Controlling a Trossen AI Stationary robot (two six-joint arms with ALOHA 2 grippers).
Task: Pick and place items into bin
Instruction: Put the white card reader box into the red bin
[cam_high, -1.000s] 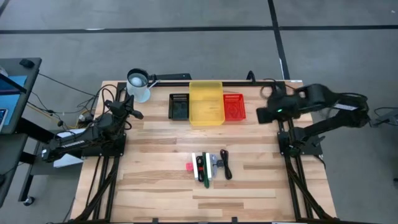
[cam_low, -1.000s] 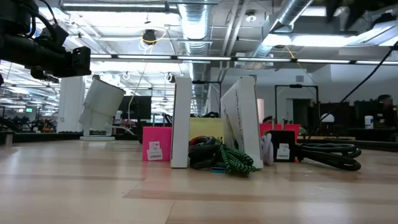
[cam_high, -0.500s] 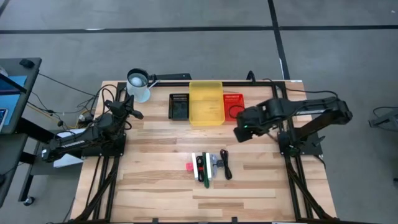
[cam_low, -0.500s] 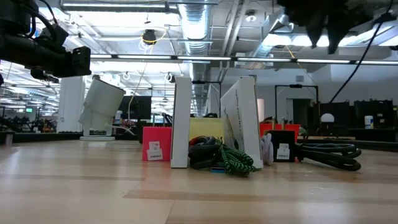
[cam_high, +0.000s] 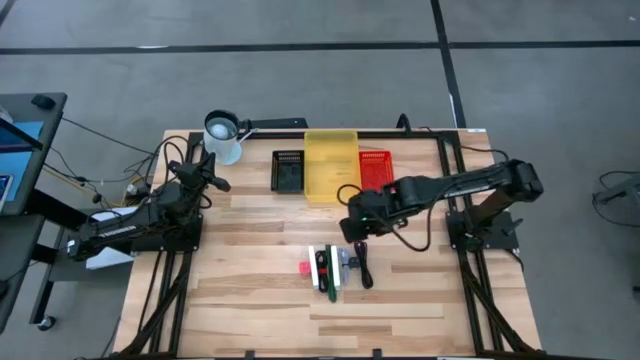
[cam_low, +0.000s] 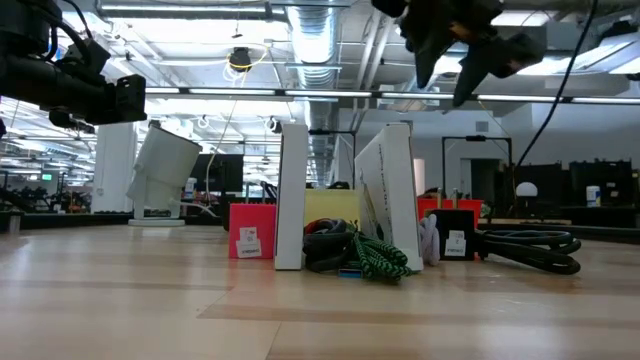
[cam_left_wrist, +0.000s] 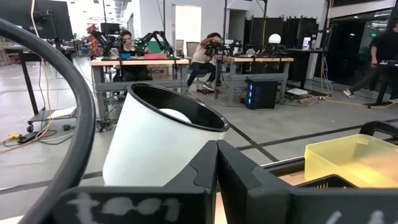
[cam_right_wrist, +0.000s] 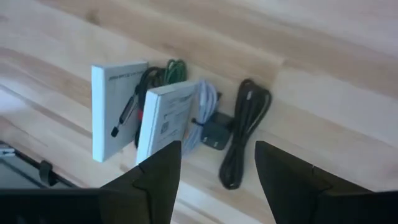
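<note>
Right gripper poised above the items, centre frame

Its fingers half open and empty, apparently lining up a grab; yellow bin waits above; left gripper's state unclear.

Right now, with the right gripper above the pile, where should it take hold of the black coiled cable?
Grip the black coiled cable across the middle of its long, narrow bundle, coming straight down. It lies flat at the pile's edge, with bare table on its outer side for one finger.
</note>
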